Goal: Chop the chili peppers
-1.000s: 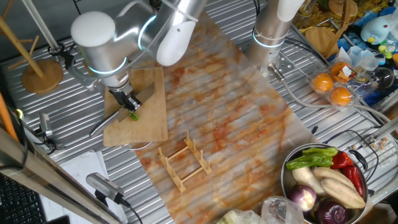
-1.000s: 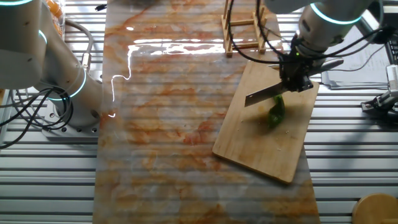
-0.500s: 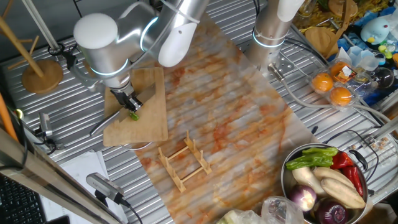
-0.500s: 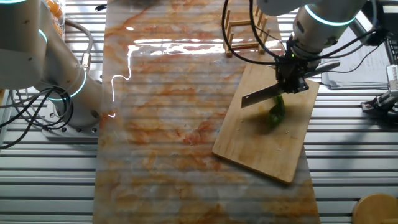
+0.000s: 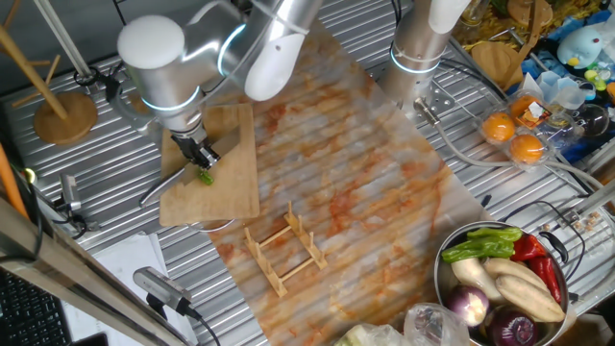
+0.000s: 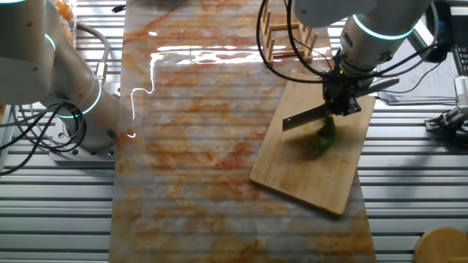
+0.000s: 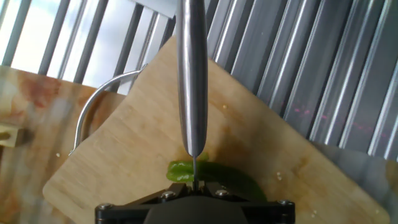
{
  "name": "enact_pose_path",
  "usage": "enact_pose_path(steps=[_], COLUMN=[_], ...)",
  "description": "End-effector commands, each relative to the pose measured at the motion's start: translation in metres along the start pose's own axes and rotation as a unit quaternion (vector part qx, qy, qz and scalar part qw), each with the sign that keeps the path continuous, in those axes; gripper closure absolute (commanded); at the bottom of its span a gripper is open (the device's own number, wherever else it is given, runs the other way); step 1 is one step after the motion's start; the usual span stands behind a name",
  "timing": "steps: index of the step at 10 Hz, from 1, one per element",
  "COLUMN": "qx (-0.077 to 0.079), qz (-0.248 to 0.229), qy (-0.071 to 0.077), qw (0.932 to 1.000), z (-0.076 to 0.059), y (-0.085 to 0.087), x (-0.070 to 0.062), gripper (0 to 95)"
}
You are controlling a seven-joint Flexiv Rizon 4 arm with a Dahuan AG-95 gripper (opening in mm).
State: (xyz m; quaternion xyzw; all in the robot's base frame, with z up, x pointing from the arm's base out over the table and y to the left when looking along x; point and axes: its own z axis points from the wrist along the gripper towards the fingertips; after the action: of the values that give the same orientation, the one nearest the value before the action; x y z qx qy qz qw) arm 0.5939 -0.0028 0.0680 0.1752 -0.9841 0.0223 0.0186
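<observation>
Gripping knife (image 6: 306, 115), gripper (image 6: 341, 98) above chili pepper (image 6: 325, 136).

Ribbed metal table (image 5: 86, 159) w/ an orange-streaked mat (image 5: 365, 183) across mid-frame. Wooden cutting board (image 5: 226, 178) at left, half on the mat. Small wooden rack (image 5: 283, 245) bottom centre, veg bowl (image 5: 447, 279) bottom right.

wooden rack (image 5: 284, 250) just beside cutting board (image 5: 231, 183)
</observation>
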Motion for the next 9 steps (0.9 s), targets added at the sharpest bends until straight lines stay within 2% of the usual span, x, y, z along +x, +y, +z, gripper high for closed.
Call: enact_pose_path(steps=[1, 4, 6, 7, 9], qx=[0.000, -0.012, -0.022, -0.027, -0.030], qz=[-0.004, -0.014, -0.011, -0.008, -0.008], qy=[0.004, 0.014, 0.010, 0.006, 0.005], qw=[1.0000, 0.9997, 0.9997, 0.9996, 0.9995], z=[0.003, 0.013, 0.025, 0.027, 0.021], y=[0.000, -0.003, -0.005, -0.005, -0.004], x=[0.000, -0.010, -0.013, -0.014, -0.011], gripper=[95.0, 95.0, 95.0, 95.0, 95.0])
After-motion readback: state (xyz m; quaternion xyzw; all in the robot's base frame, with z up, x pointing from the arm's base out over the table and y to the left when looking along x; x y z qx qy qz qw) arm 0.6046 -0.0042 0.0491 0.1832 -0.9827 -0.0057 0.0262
